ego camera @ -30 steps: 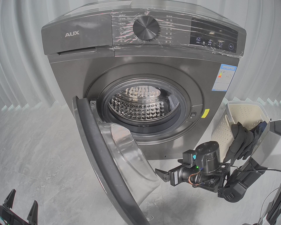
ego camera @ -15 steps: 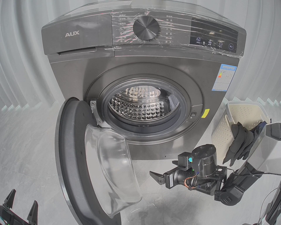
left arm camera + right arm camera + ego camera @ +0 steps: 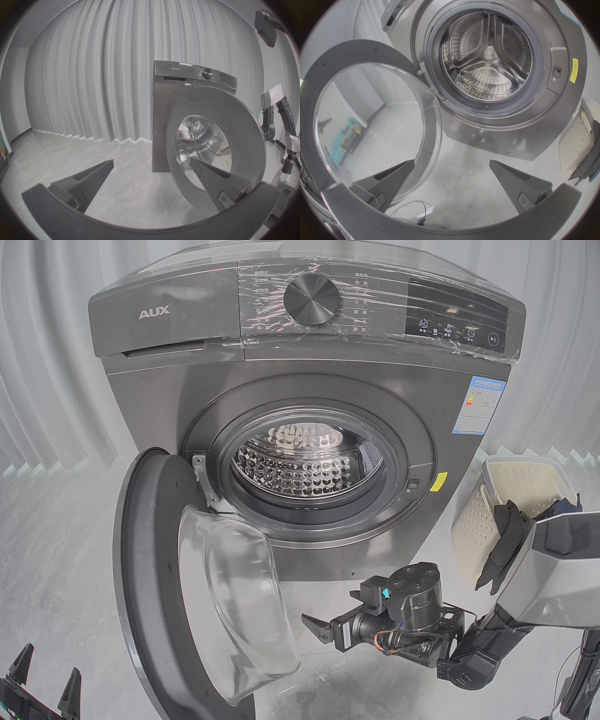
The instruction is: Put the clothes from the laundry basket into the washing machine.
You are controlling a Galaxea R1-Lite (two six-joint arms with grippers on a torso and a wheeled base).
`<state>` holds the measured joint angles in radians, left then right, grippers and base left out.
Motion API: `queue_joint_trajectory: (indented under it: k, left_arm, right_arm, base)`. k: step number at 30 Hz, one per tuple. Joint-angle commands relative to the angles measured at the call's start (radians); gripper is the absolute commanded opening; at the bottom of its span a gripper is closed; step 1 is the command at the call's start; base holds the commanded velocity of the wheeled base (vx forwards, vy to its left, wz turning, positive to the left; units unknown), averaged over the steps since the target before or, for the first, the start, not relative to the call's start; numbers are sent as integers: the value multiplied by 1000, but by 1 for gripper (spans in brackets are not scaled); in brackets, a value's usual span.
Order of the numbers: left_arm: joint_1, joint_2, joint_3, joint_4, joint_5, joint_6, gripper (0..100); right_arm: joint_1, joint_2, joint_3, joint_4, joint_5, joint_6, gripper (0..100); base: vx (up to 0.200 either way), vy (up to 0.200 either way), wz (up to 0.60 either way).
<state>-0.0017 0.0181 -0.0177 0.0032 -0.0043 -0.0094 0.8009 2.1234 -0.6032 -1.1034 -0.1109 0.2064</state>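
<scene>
The grey washing machine [image 3: 300, 384] stands ahead with its round door [image 3: 144, 565] swung wide open to the left. Its steel drum [image 3: 306, 459] holds nothing. A cream laundry basket [image 3: 531, 480] stands to the right of the machine, with dark clothes [image 3: 507, 540] hanging over its front rim. My right gripper [image 3: 315, 629] is open and holds nothing. It hovers low over the floor, between the door's glass bowl and the basket. The right wrist view shows the drum [image 3: 487, 62], the door [image 3: 318, 93] and the clothes [image 3: 590, 159] beyond the right gripper [image 3: 451, 162]. My left gripper [image 3: 44, 674] is open, low at the left.
Pleated grey curtains [image 3: 37, 365] close off the room behind the machine. The floor is pale tile with free room to the left. A thin dark cable [image 3: 420, 211] lies on the floor below the door. From the left wrist, the open door [image 3: 247, 140] hides the machine's front.
The door has swung from half open to wide open on the left. My right gripper has moved a little to the left. The left gripper has not moved.
</scene>
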Motion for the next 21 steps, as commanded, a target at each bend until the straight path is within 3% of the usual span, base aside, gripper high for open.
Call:
queue_joint_trajectory:
  k: [1,14,19,21]
  left_arm:
    - [0,-15,16,0,0,-1,100]
    - [0,-15,16,0,0,-1,100]
    - [0,-15,16,0,0,-1,100]
    - [0,-13,16,0,0,-9,100]
  right_arm:
    - [37,61,-24,-46,-1,2,100]
    - [101,92,-50,-119,2,11,100]
    - [81,96,-76,-122,0,15,100]
    - [63,90,-93,-115,2,13,100]
  base:
    - [0,0,0]
    - [0,0,0]
    - [0,0,0]
    - [-200,0,0]
